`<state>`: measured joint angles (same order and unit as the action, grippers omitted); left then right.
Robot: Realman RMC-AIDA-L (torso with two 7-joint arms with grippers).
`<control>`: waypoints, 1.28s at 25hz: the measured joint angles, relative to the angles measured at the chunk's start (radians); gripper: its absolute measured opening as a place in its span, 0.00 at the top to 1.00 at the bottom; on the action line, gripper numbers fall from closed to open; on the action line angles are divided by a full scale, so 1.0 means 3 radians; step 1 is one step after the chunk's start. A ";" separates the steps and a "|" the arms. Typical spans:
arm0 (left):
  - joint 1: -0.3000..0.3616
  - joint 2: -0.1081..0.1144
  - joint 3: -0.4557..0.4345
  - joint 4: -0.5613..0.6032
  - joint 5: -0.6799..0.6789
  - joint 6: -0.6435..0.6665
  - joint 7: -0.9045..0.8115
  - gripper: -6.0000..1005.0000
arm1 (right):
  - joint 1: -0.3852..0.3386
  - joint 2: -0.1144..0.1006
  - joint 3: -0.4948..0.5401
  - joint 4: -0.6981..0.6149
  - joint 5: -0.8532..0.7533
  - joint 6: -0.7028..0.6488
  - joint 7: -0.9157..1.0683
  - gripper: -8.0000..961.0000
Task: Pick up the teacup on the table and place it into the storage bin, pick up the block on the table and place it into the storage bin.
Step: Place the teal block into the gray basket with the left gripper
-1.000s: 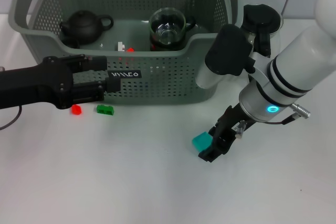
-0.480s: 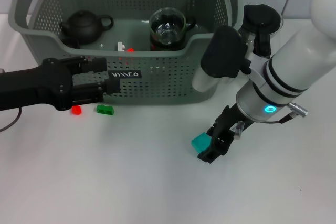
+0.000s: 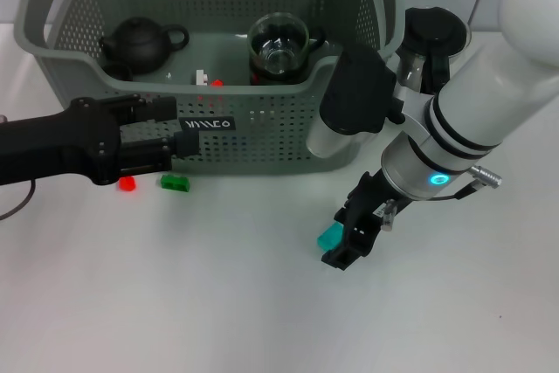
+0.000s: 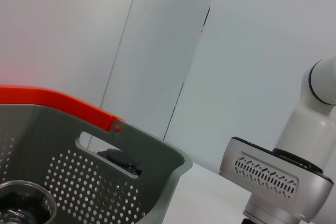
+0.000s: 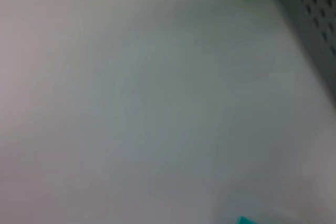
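Right gripper (image 3: 342,246) low on table, black fingers against small teal block (image 3: 329,236); grasp unclear. Block sits on white table (image 3: 218,303) near grey perforated storage bin (image 3: 262,133). Risk: off-centre contact pushes block away. Left gripper (image 3: 179,137) idle at bin front.

Bare table (image 3: 218,303) lies open ahead of the right claw (image 3: 349,238); the bin (image 3: 262,133) walls off the space behind, teal block (image 3: 330,236) touching it.
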<state>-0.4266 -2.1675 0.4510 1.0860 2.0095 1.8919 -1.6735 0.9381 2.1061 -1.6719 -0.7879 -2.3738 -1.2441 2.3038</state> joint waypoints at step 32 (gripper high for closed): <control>0.0016 0.0000 -0.0056 0.0000 0.0000 -0.0028 0.0033 0.29 | 0.0069 -0.0002 -0.0017 0.0081 0.0026 -0.0008 0.0292 0.27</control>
<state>-0.4218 -2.1675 0.4341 1.0861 2.0095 1.8836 -1.6636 0.9588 2.1057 -1.6770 -0.7637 -2.3658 -1.2466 2.3913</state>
